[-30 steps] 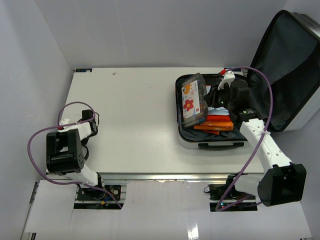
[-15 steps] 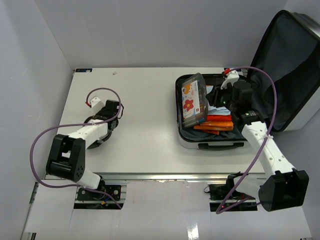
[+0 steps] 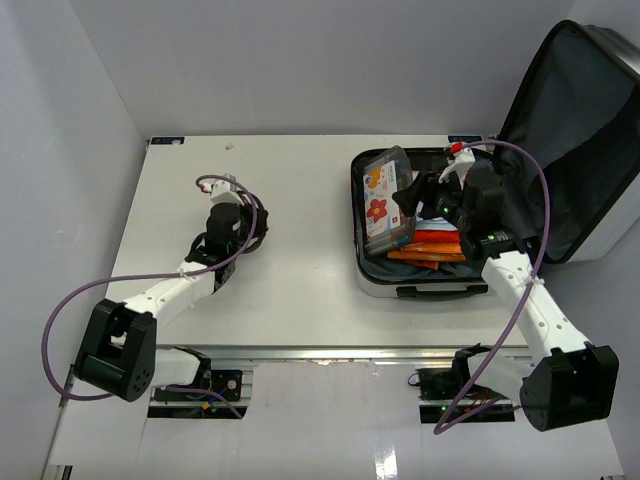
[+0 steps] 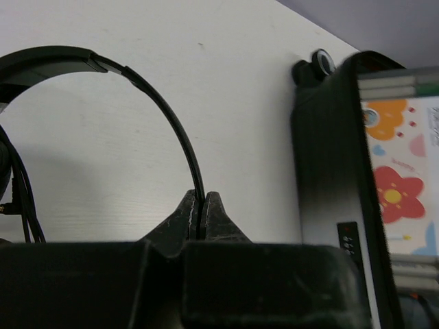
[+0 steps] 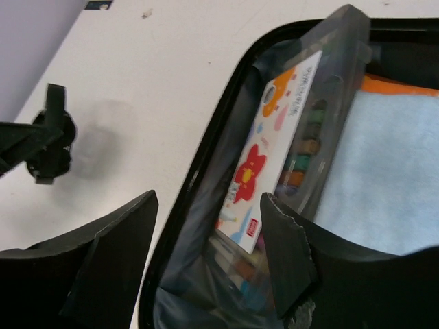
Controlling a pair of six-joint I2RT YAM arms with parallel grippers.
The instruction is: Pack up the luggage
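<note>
the left gripper (image 4: 201, 205) has its jaws pressed together on the thin band of a pair of black over-ear headphones (image 4: 55, 56). pinching the band at its narrow part looks like a sensible way to carry them, as the ear cups can hang free and the arc stays under control. the arm is stretched out over the middle of the white table (image 3: 300, 180), and i would guess it is bringing them across to be packed.

the luggage (image 3: 425, 291), a small hard-shell suitcase with a dark grey fabric lining and a black zipper rim, lies open at the right side of the table. its lid (image 3: 575, 130) is propped up at its right side, so the tub is free to be loaded from above. inside, a flat grey case with a red flower print (image 3: 383, 205) stands on edge against the left wall. beside it lie a pale blue cloth (image 5: 384, 185) and some orange items (image 3: 432, 250). stood on edge, the case probably leaves more floor space for what is to come.

the right gripper (image 5: 209, 199) hangs over the left part of the tub with its jaws apart and nothing between them. the suitcase rim and the flowered case sit right below the gap, perhaps so it can steady the case or nudge it.

from the left wrist view the luggage is ahead and to the right of the closed jaws, well apart from them, with bare table between.
</note>
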